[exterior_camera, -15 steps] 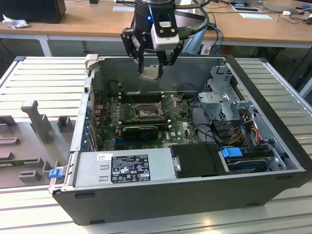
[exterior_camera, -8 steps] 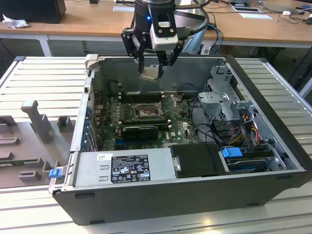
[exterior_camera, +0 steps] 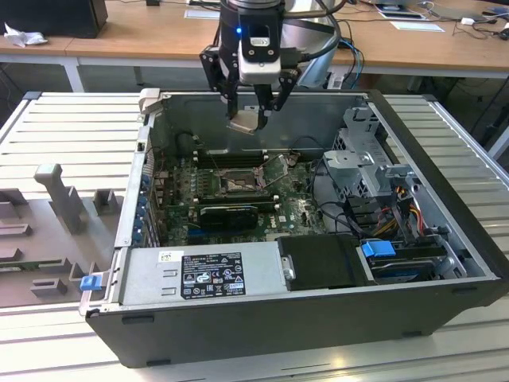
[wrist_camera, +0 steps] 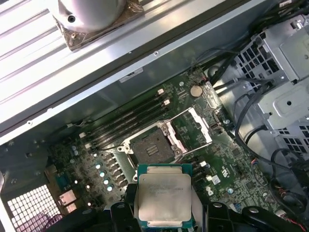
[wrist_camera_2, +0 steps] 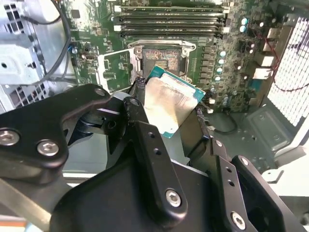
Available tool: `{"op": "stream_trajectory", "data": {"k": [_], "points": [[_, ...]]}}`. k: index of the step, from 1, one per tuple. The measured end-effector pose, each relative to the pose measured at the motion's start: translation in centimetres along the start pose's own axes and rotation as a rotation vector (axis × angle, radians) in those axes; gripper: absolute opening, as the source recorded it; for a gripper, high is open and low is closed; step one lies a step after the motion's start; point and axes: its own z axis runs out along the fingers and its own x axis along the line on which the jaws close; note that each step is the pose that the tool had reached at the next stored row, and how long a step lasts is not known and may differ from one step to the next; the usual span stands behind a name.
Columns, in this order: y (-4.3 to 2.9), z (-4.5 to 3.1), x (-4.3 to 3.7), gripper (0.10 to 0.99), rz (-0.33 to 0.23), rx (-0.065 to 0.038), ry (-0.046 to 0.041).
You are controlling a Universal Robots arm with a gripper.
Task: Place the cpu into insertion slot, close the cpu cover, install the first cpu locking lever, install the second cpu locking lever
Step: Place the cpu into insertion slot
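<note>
My gripper [exterior_camera: 250,117] hangs above the open computer case, shut on the cpu [exterior_camera: 246,121], a thin square chip with a pale silver face. In both wrist views the cpu [wrist_camera_2: 170,107] [wrist_camera: 164,199] sits between the black fingers [wrist_camera_2: 145,140], held clear above the board. The insertion slot [exterior_camera: 238,182] [wrist_camera_2: 161,57] [wrist_camera: 151,148] lies open below on the green motherboard, its pin field uncovered. The cpu cover [wrist_camera_2: 115,68] [wrist_camera: 193,127], a metal frame plate, is swung open beside the slot.
Memory sticks [wrist_camera_2: 171,19] run along one side of the slot, and a long black card [exterior_camera: 229,212] lies on the near side. A drive cage with cables [exterior_camera: 374,171] fills the case's right in the exterior view, the power supply [exterior_camera: 199,274] its front. Grey fixtures [exterior_camera: 56,199] stand outside on the left.
</note>
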Motion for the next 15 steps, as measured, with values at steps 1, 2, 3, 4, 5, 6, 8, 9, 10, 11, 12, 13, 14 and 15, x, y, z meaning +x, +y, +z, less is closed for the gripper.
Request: {"op": "stream_trajectory", "data": {"k": [1, 2, 3, 4, 5, 6, 8, 9, 10, 11, 12, 13, 14, 15], "points": [[0.0, 0.04, 0.0, 0.525, 0.026, 0.0, -0.0023], [-0.01, 0.06, 0.0, 0.525, 0.038, -0.001, -0.0034], [-0.01, 0.08, 0.0, 0.525, 0.051, -0.001, -0.0045], [-0.01, 0.11, 0.0, 0.525, 0.069, -0.001, -0.0061], [-0.01, 0.13, 0.0, 0.525, 0.081, -0.002, -0.0072], [-0.02, 0.15, 0.0, 0.525, 0.099, -0.002, -0.0088], [-0.02, 0.19, 0.0, 0.525, 0.129, -0.002, -0.0114], [-0.02, 0.2, 0.0, 0.525, 0.139, -0.003, -0.0123], [-0.02, 0.22, 0.0, 0.525, 0.154, -0.003, -0.0136], [-0.02, 0.25, -0.01, 0.525, 0.172, -0.003, -0.0153], [-0.02, 0.27, -0.01, 0.525, 0.186, -0.004, -0.0165], [-0.03, 0.28, -0.01, 0.525, 0.197, -0.004, -0.0175], [-0.03, 0.31, -0.01, 0.525, 0.216, -0.004, -0.0192], [-0.03, 0.32, -0.01, 0.525, 0.23, -0.004, -0.0204]]}}
